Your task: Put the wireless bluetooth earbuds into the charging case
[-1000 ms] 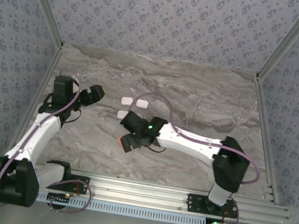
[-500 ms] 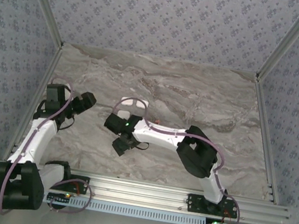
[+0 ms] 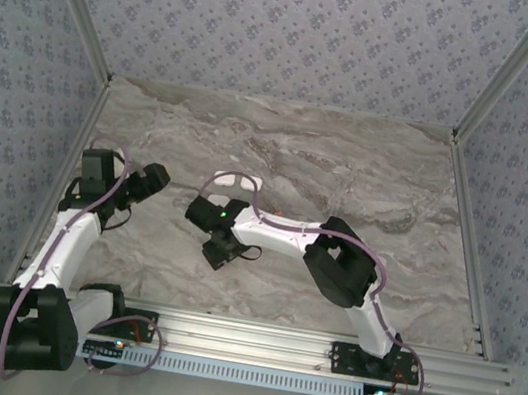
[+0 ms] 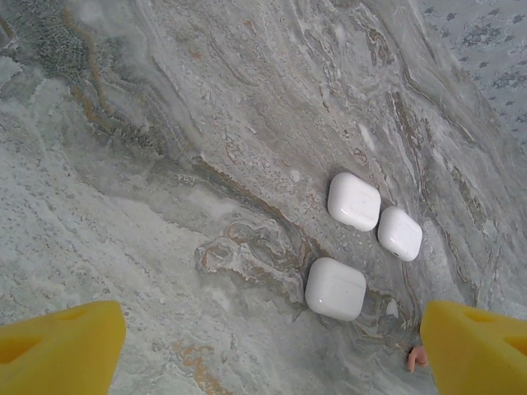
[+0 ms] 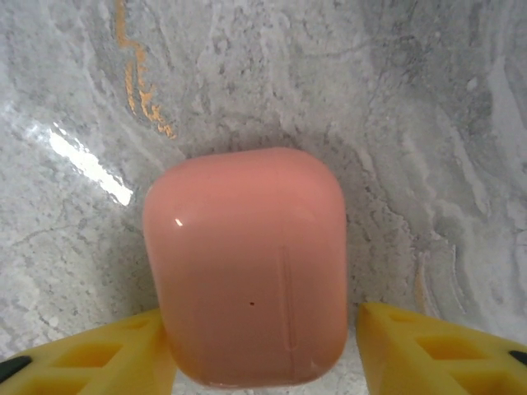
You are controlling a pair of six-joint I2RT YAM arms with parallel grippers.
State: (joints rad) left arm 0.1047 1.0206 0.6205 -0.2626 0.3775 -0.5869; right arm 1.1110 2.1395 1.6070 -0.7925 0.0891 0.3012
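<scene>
A closed coral-pink charging case (image 5: pixel 247 263) lies flat on the marble table. My right gripper (image 5: pixel 259 350) straddles it. The left yellow finger (image 5: pixel 99 354) touches its side, and a thin gap shows before the right finger (image 5: pixel 436 346). In the top view the right gripper (image 3: pixel 218 249) points down at the table's middle left. My left gripper (image 4: pixel 272 354) hovers open and empty above three closed white cases (image 4: pixel 335 288), (image 4: pixel 354 201), (image 4: pixel 400 233). A coral-red earbud (image 4: pixel 417 358) peeks out beside its right finger. In the top view the left gripper (image 3: pixel 150 182) sits near the left wall.
The right arm (image 3: pixel 335 260) stretches across the front middle of the marble table (image 3: pixel 379 176), partly covering one of the white cases (image 3: pixel 236 183). Patterned walls close in the left, back and right. A metal rail (image 3: pixel 251 337) runs along the near edge.
The right arm swung left and its gripper came down over the coral case, jaws narrowing around it. The left arm drew back slightly toward the left wall.
</scene>
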